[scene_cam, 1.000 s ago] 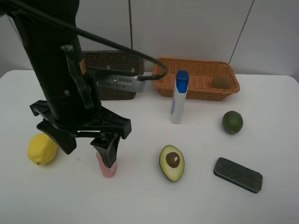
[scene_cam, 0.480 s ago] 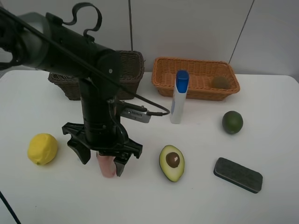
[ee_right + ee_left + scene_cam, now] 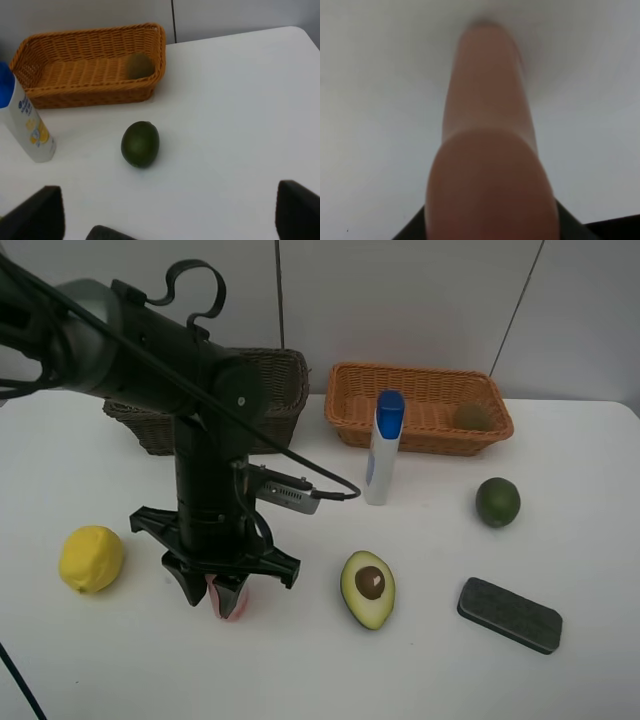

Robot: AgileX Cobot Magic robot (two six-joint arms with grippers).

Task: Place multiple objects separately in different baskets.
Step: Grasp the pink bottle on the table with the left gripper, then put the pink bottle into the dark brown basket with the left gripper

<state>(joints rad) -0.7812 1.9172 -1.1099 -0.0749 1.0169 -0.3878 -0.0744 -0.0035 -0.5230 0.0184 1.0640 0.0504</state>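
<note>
Since my left gripper (image 3: 222, 592) is clamped on the pink bottle (image 3: 233, 608), near-left between lemon (image 3: 91, 558) and halved avocado (image 3: 368, 588), I should lift it straight and upright before swinging toward the far dark brown basket (image 3: 283, 390).

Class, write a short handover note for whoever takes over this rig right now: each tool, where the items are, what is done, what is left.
Left tool: shut on the pink bottle, which stands on the table.
Right tool: open, empty.
Done: kiwi in the orange basket. The brown basket's inside is hidden.
Left: pink bottle, lemon, avocado, white bottle, lime, block, all on the table.
</note>
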